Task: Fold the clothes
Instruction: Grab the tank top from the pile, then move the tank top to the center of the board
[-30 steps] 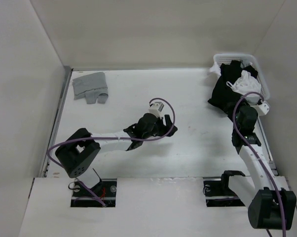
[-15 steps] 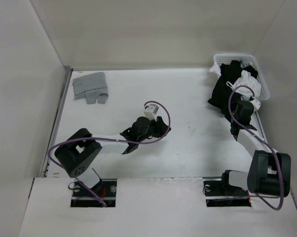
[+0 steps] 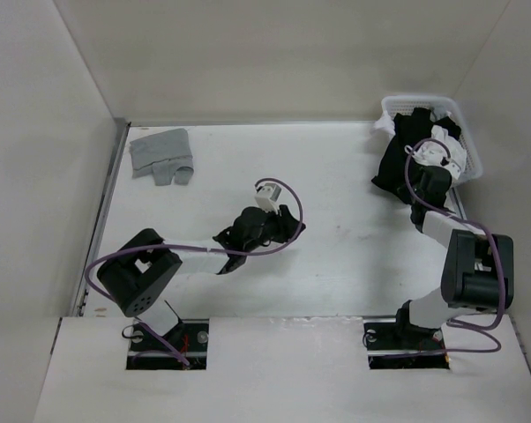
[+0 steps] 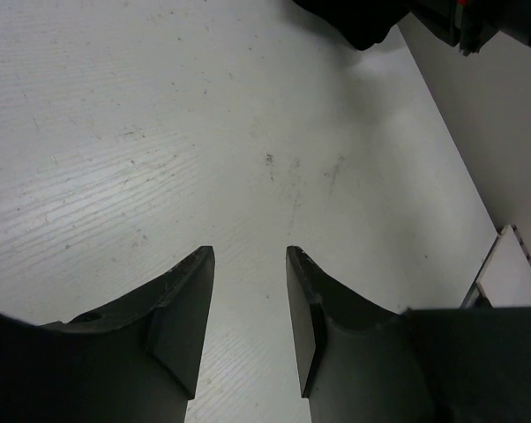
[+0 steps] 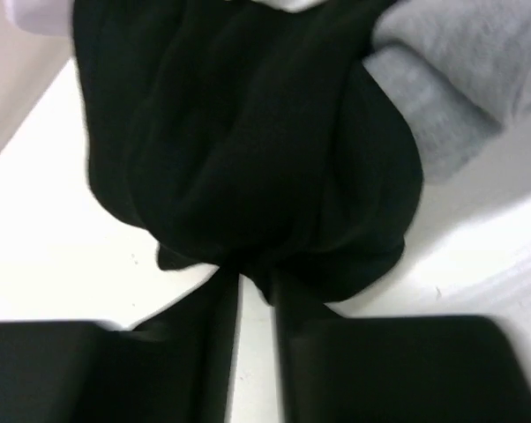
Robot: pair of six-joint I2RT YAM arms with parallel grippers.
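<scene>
Well, one grey garment folded; black T-shirt (image 3: 389, 172) heaped, far right corner of worktop (image 3: 336, 159). Right gripper (image 5: 255, 280) jaws narrow at its edge, grip unclear; left gripper (image 4: 248, 256) jaws half-open, empty.

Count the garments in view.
4: a small grey garment at far left, the black T-shirt spilling from the basket, a white one in it, a grey one against the T-shirt. Others may be hidden.

The right gripper (image 5: 252, 286) reaches just beside the basket (image 3: 422, 99), jaws narrowed to a slit. The left gripper (image 4: 248, 256) hovers well left of it, jaws apart.
</scene>
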